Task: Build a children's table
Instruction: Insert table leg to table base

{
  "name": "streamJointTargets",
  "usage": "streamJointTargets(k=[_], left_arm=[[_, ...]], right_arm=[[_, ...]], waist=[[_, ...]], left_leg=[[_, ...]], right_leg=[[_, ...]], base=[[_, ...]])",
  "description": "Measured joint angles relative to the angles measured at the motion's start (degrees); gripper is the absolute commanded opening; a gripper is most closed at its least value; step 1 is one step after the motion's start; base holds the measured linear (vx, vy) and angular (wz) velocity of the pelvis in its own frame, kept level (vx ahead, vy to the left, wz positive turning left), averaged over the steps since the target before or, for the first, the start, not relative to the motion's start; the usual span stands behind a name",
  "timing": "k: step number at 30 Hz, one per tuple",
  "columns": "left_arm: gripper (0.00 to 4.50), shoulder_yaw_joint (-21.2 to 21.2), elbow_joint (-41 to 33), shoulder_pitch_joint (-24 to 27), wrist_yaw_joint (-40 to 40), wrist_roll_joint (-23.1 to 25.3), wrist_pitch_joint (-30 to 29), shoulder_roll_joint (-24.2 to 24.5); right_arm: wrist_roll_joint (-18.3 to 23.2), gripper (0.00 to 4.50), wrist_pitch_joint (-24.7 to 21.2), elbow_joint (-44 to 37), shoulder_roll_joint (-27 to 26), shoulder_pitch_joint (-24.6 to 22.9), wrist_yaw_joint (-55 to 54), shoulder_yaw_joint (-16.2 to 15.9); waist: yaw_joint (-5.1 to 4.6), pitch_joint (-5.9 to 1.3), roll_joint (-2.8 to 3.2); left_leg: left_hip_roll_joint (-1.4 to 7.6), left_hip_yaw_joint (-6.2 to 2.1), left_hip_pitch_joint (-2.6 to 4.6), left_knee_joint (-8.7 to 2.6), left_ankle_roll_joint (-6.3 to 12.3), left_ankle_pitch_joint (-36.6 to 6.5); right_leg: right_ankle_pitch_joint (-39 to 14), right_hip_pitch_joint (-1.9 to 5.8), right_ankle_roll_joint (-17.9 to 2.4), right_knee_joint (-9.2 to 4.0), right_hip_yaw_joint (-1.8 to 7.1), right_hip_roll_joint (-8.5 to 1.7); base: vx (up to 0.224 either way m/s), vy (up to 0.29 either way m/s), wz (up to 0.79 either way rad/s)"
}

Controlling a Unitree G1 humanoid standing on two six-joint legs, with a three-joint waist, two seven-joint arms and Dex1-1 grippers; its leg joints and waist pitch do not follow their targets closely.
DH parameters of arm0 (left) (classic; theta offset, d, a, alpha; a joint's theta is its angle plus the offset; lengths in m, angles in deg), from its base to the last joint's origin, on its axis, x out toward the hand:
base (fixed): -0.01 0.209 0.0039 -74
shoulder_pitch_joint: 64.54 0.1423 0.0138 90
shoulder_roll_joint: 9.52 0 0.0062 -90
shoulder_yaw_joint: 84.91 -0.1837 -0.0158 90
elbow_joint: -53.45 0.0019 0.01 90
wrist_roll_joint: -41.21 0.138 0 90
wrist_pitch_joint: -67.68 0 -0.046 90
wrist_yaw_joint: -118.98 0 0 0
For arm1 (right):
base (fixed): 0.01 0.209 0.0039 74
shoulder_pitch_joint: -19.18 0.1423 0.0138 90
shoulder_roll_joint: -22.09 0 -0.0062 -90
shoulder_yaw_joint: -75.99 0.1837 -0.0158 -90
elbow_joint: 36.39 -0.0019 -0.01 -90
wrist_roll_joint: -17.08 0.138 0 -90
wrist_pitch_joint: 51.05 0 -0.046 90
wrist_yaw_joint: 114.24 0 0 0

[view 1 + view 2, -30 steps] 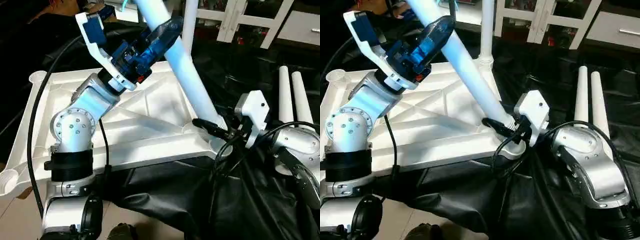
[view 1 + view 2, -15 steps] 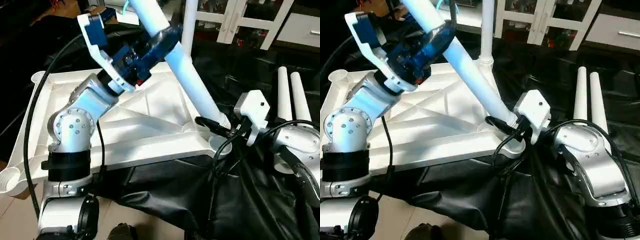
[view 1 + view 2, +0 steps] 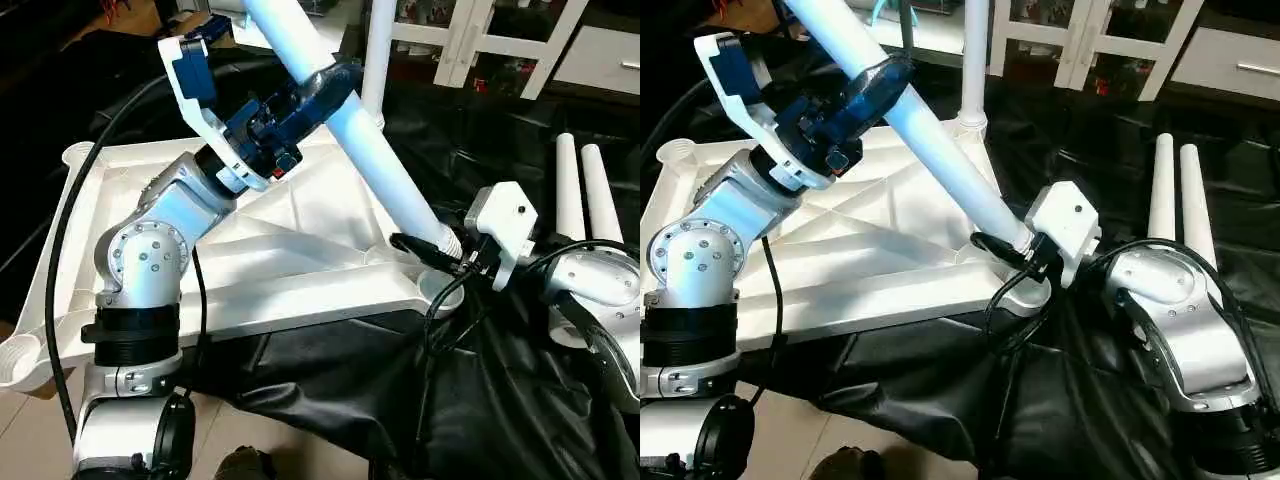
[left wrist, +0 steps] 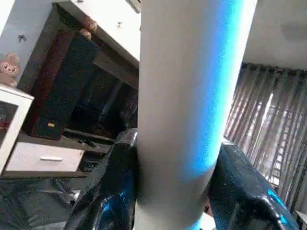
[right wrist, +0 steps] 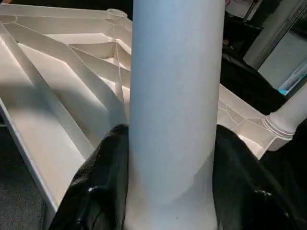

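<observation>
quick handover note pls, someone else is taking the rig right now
Left gripper: shut on the upper part of the tilted leg.
Right gripper: shut on that leg's lower end, just above the near-right corner socket.
Tabletop lies underside up on the black-draped table.
Done: one leg stands upright in the far corner socket.
Left: seat the tilted leg, then fit the two spare legs lying on the right.

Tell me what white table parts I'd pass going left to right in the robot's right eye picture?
Upside-down tabletop → slanted leg held by both grippers → upright leg standing in the far corner socket → two spare legs lying side by side on the black cloth.
</observation>
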Motion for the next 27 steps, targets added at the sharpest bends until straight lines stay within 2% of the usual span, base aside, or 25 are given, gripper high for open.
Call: streamJointTargets(k=[16,17,20,21,23,25,27], left_arm=[[1.66,-1.15,1.53,-1.46,1.48,2.79,1.64,-0.53],[1.66,-1.24,1.76,-1.73,1.58,2.98,1.78,-0.52],[1.66,-1.92,2.27,-2.69,2.92,5.11,2.76,-0.21],[1.66,-2.02,2.52,-2.79,3.81,6.31,3.07,0.2],[1.66,-2.43,3.52,-3.45,6.03,8.78,3.13,0.95],[1.65,-3.18,4.2,-5.3,8.63,11.33,3.04,1.43],[1.65,-3.82,4.19,-7.68,10.84,12.9,2.91,1.38]], right_arm=[[-0.16,1.91,0.09,1.59,-0.4,0.36,-0.34,-0.14],[-0.09,2.61,0.03,1.62,-0.59,0.37,-0.48,-0.1],[-0.12,2.68,-0.02,1.62,-0.71,0.71,-0.62,-0.07],[-0.1,2.95,-0.03,1.61,-0.7,1.03,-0.62,0.07],[-0.06,3.05,-0.08,1.6,-0.71,1.56,-0.59,0.12],[-0.01,3.1,-0.25,1.59,-0.81,2.15,-0.67,0.16],[0.18,3.34,-1.25,1.58,-1.5,2.97,-1.37,0.23]], waist=[[0.02,0.0,0.0],[0.01,0.0,0.0],[-0.12,-0.01,0.01],[-0.22,-0.01,0.01],[-0.22,-0.01,0.01],[-0.14,0.0,0.01],[-0.07,0.0,0.0]], left_leg=[[0.0,-0.01,-0.01,0.02,0.0,0.0],[0.0,-0.01,-0.01,0.02,0.0,0.0],[0.0,-0.02,-0.01,0.03,0.0,0.0],[0.0,-0.02,0.0,0.03,0.0,0.0],[0.0,-0.07,-0.01,0.04,0.0,0.01],[0.0,-0.12,-0.04,0.06,-0.01,0.01],[-0.01,-0.14,-0.07,0.08,0.0,0.01]], right_leg=[[0.0,0.0,0.0,0.0,0.0,0.0],[0.0,0.0,0.0,0.01,0.0,0.0],[0.0,0.0,0.0,0.01,0.0,0.0],[0.0,0.0,0.0,0.03,0.0,0.0],[0.0,0.0,0.0,0.05,-0.03,0.01],[0.0,0.0,0.0,0.05,-0.04,0.01],[0.0,0.0,0.0,0.03,-0.04,0.01]], base=[[0.0,0.0,0.0],[0.0,0.0,0.0],[0.0,0.0,0.0],[0.0,0.0,0.0],[0.0,0.0,0.0],[0.0,0.0,0.0],[0.0,0.0,0.0]])
